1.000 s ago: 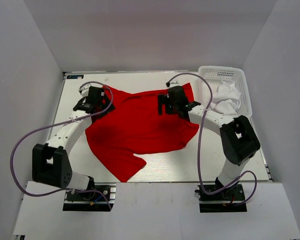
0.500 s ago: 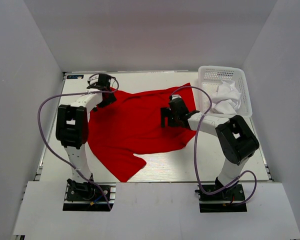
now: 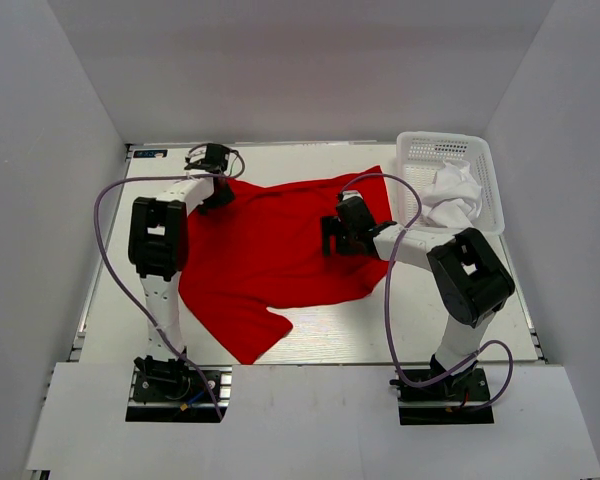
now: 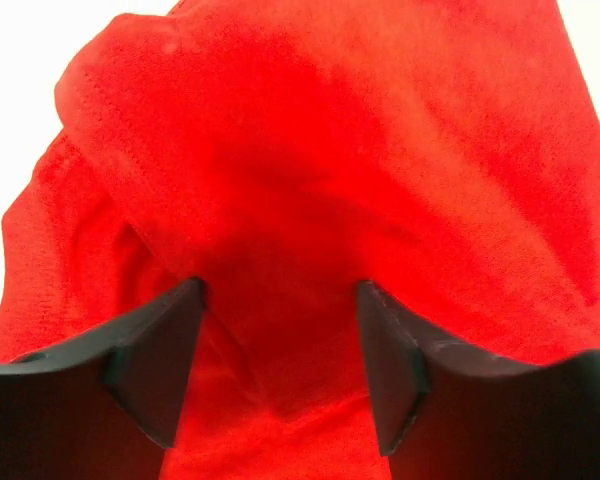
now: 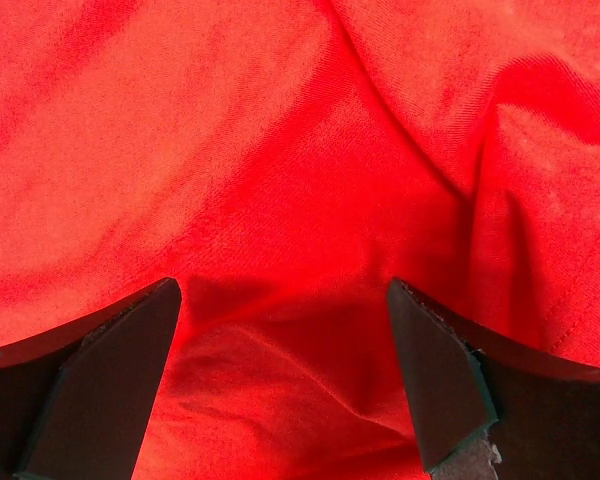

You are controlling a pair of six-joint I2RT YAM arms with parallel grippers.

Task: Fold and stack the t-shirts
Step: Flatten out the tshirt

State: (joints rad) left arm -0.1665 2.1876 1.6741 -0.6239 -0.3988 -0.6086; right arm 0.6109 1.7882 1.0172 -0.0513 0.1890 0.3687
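Note:
The large red t-shirt (image 3: 280,250) lies spread and crumpled across the middle of the table. My left gripper (image 3: 218,192) is at its far left corner. In the left wrist view the left gripper (image 4: 280,345) is open, with rumpled red cloth (image 4: 310,170) between and beyond its fingers (image 4: 155,360). My right gripper (image 3: 336,236) is over the shirt's right part. In the right wrist view the right gripper (image 5: 280,350) is open wide, with a red fold (image 5: 280,200) between its fingers (image 5: 440,385). The white t-shirt (image 3: 450,195) lies bunched in the basket.
The white lattice basket (image 3: 438,150) stands at the table's far right corner. Bare white table (image 3: 410,320) shows in front of the shirt and along the left edge. Purple cables loop beside both arms. Grey walls surround the table.
My left arm has swung down and back, taking its gripper from the shirt's left edge to its far left corner. My right gripper has shifted slightly nearer and lower onto the shirt.

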